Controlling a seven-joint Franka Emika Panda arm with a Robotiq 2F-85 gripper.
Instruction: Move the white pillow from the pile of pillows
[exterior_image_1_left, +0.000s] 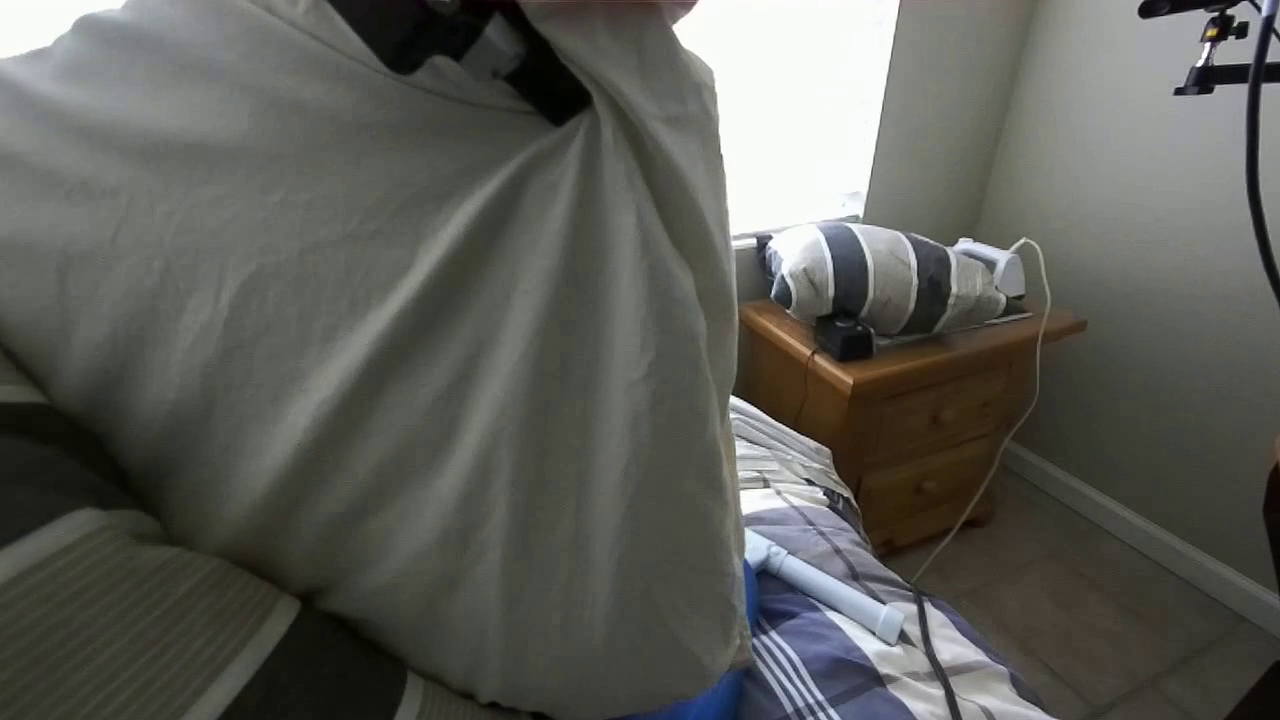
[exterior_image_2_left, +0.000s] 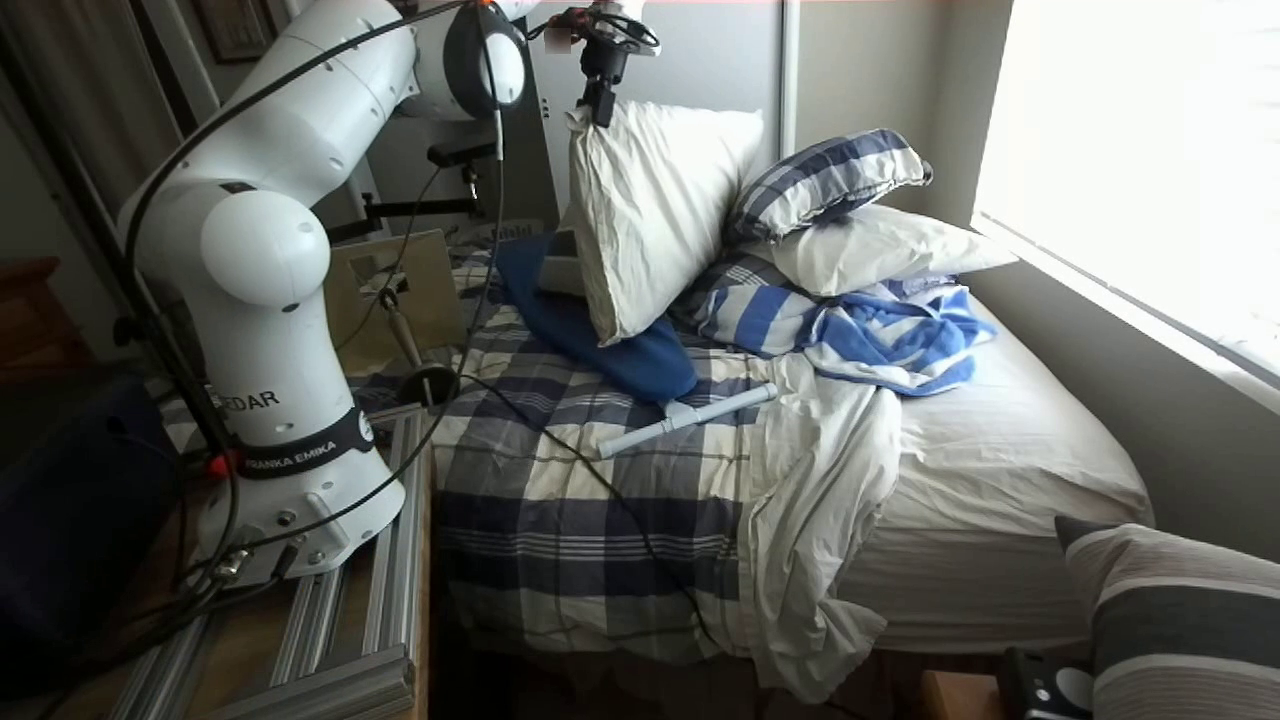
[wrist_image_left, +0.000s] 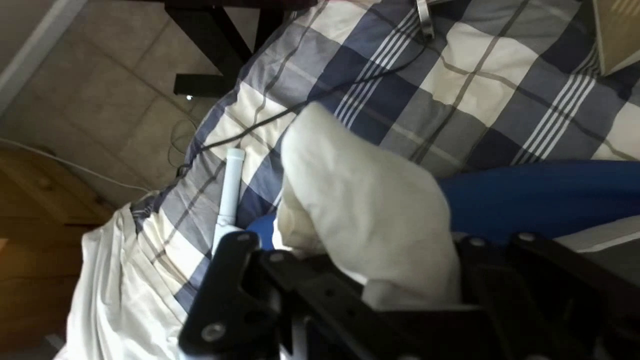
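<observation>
Evidently, one pincer (exterior_image_2_left: 598, 110) grips one white pillow (exterior_image_2_left: 660, 215); beside it, one plaid pillow (exterior_image_2_left: 835, 178) tops one pile (exterior_image_2_left: 885, 250).

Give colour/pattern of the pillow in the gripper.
The white pillow is plain off-white, no pattern showing; it shows best in an exterior view.

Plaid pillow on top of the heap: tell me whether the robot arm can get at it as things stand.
Probably not: the gripper is shut on the white pillow. Nothing shows on top of the plaid pillow, though, so a freed gripper might come at it from above.
</observation>
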